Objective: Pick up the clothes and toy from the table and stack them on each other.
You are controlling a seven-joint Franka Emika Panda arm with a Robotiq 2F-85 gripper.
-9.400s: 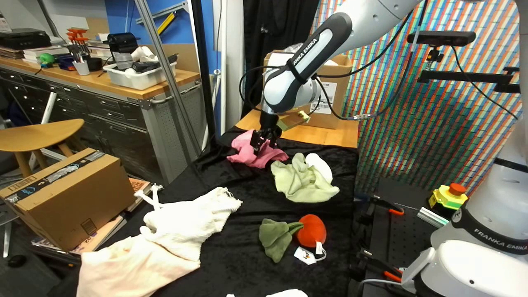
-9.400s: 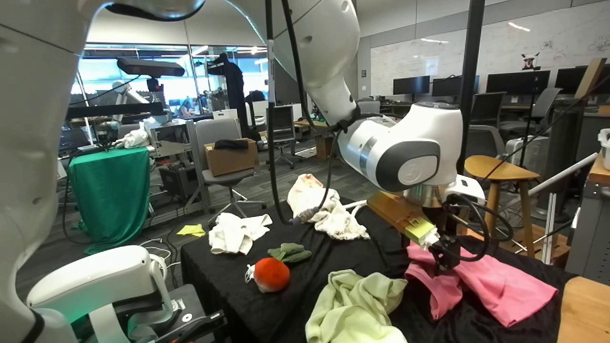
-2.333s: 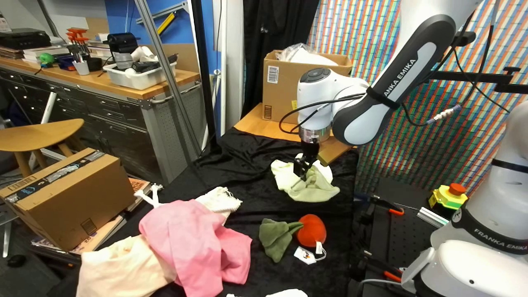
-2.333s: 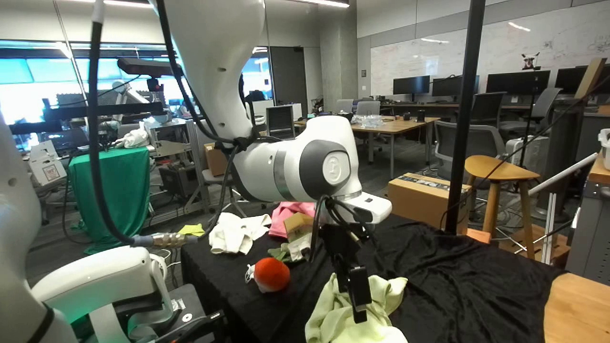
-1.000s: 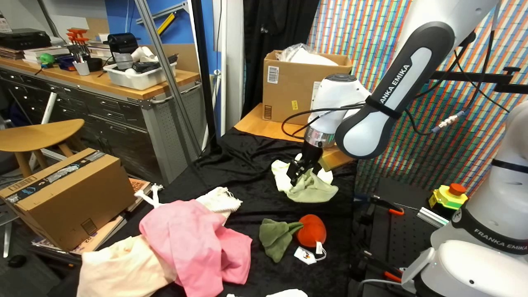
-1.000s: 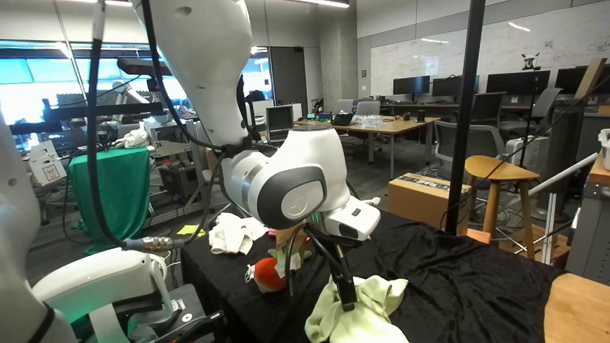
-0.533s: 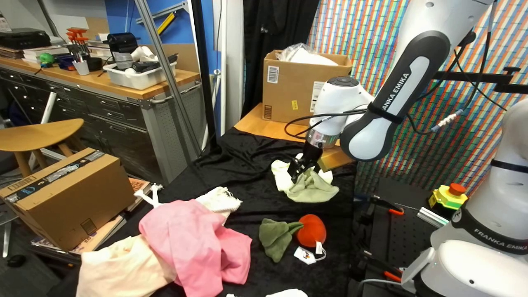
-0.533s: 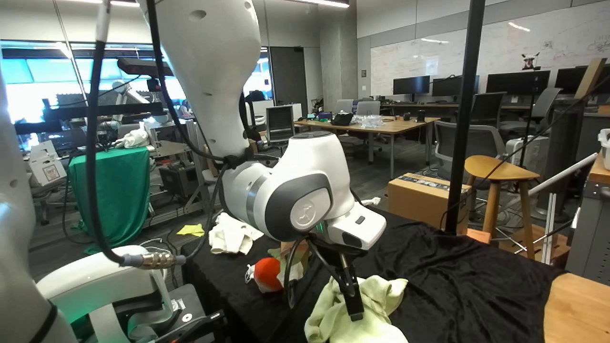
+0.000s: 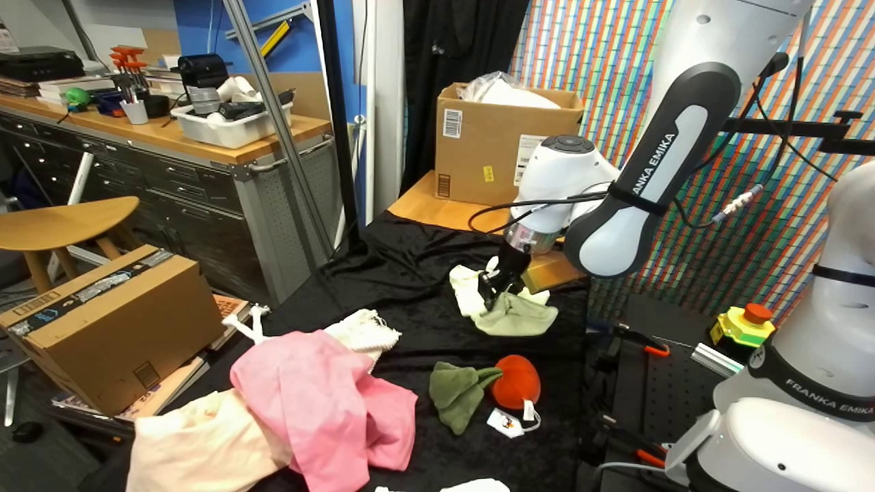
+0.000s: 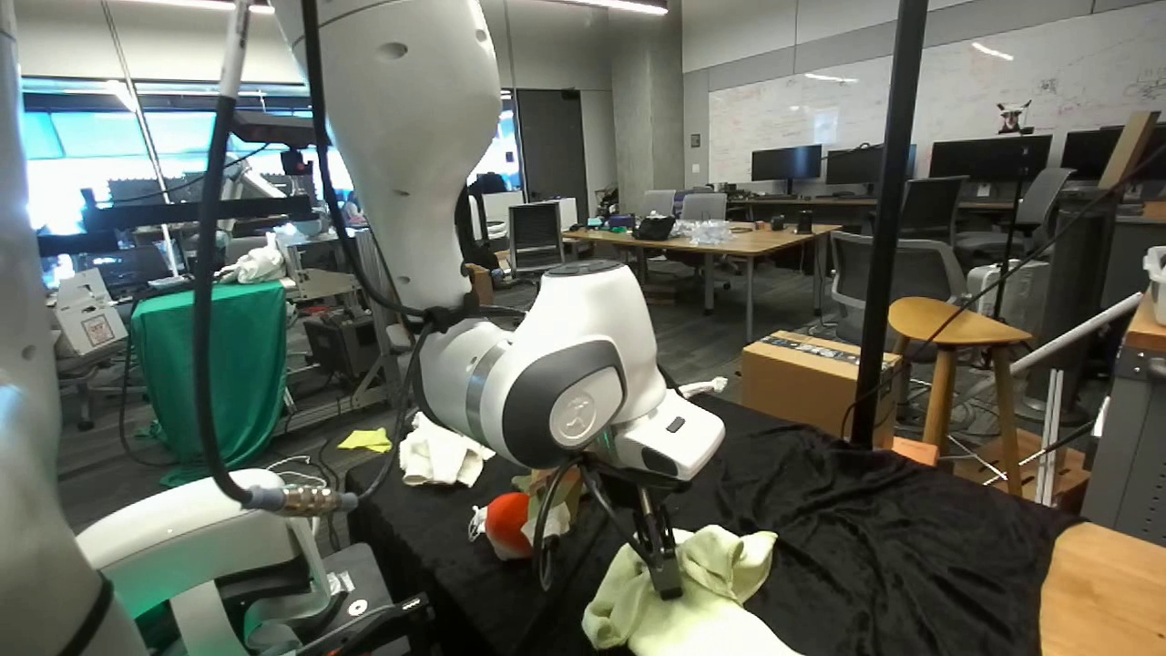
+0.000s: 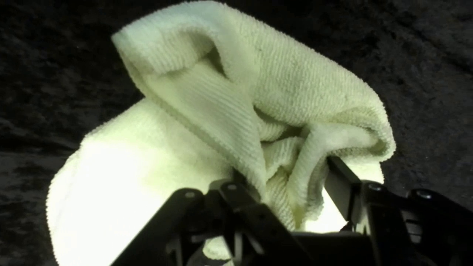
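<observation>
The black two-fingered gripper (image 11: 283, 169) sits in the pale green ribbed cloth (image 9: 517, 317), its fingers apart with folds between. In an exterior view, the round red toy (image 9: 517, 381) with green fabric leaves (image 9: 454, 398) lies nearer; near left, the pink cloth (image 9: 314, 403) lies across the cream cloth (image 9: 202, 444).

Pink cloth (image 9: 314, 389), pale-green cloth (image 9: 511, 318), red toy (image 9: 514, 384)
</observation>
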